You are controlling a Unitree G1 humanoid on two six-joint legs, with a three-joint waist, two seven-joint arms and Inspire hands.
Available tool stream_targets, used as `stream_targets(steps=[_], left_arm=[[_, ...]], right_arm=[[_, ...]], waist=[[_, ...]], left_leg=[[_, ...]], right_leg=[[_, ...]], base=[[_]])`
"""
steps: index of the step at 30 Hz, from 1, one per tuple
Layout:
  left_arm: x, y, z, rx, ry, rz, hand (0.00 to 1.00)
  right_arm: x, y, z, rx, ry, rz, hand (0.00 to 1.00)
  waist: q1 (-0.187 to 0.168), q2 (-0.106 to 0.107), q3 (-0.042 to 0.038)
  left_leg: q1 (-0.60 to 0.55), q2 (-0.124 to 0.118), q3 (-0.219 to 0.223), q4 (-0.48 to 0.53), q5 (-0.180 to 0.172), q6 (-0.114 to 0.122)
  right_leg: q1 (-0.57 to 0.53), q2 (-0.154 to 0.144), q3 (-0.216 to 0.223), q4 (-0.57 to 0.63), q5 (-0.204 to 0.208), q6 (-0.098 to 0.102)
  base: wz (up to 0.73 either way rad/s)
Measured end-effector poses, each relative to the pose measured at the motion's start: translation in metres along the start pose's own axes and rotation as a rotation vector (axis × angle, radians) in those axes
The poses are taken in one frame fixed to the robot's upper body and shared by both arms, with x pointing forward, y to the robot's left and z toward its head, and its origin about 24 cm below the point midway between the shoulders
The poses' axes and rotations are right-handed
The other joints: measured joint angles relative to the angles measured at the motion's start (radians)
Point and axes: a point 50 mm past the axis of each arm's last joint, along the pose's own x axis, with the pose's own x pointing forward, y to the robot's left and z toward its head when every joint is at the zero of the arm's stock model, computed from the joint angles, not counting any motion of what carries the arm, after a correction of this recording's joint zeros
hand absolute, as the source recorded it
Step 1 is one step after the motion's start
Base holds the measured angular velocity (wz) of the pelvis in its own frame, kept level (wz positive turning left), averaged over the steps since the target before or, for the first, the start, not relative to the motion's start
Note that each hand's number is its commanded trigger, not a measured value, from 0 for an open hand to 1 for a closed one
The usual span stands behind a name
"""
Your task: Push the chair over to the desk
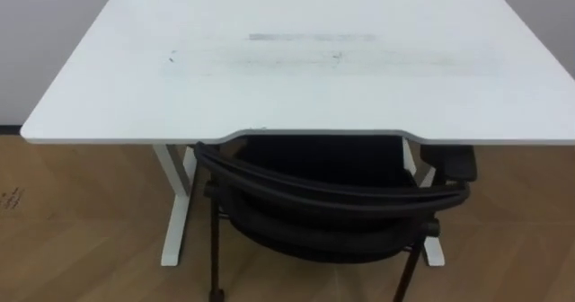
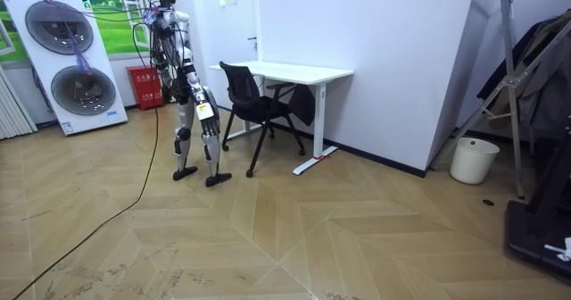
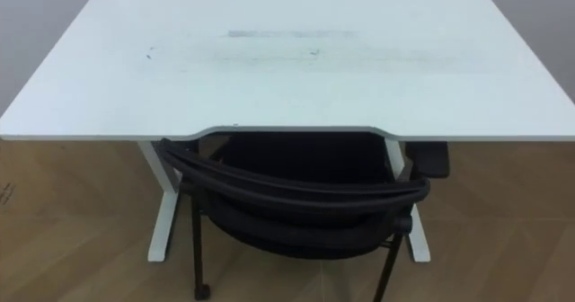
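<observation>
A black mesh-backed chair (image 1: 332,203) stands right before me, its seat partly under the white desk (image 1: 296,68) and its backrest just outside the desk's front edge. An armrest (image 1: 454,163) shows at the right under the desk edge. In the room view I stand upright on the wooden floor, a short step behind the chair (image 2: 254,99), on the room view's left of it, facing the desk (image 2: 294,70). My right hand (image 2: 191,93) hangs low beside my hip, apart from the chair and too small to read.
The desk stands against a white wall (image 2: 384,59). A panel with two washer drums (image 2: 76,68) and a red box (image 2: 147,87) are behind me. A white bucket (image 2: 474,160) and a metal rack (image 2: 526,86) stand far on the room view's right.
</observation>
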Motion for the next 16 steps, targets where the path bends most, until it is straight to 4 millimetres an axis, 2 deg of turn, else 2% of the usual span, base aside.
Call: stream_targets(steps=[3, 5, 11, 16], left_arm=[[-0.001, -0.006, -0.009, 0.045, 0.068, -0.071, 0.0], [-0.003, -0.014, -0.011, 0.137, 0.067, -0.13, 0.0], [-0.005, -0.036, 0.006, 0.382, -0.017, -0.214, 0.0], [-0.01, -0.048, 0.012, 0.467, -0.068, -0.245, 0.0]], right_arm=[[-0.001, 0.01, -0.004, -0.129, 0.032, 0.079, 0.0], [-0.003, 0.024, 0.01, -0.186, 0.006, 0.138, 0.0], [-0.013, 0.06, 0.048, -0.258, -0.122, 0.257, 0.0], [-0.021, 0.079, 0.057, -0.278, -0.159, 0.373, 0.0]], waist=[[0.002, 0.003, 0.0018], [0.002, 0.004, 0.0021], [0.016, 0.002, 0.0031], [0.018, -0.006, 0.004]], left_leg=[[0.0, 0.0, 0.0, -0.001, 0.0, 0.0], [0.0, 0.0, 0.001, 0.0, -0.001, 0.0], [-0.008, 0.0, -0.003, 0.0, -0.001, 0.0], [-0.013, 0.001, -0.01, 0.008, -0.001, 0.001]], right_leg=[[0.0, 0.0, 0.001, 0.0, -0.001, 0.001], [0.0, 0.0, 0.001, -0.002, -0.001, 0.001], [-0.001, 0.002, -0.001, -0.013, 0.003, 0.0], [0.002, 0.002, -0.007, -0.02, 0.003, 0.0]], base=[[0.0], [0.0], [0.01], [0.04]])
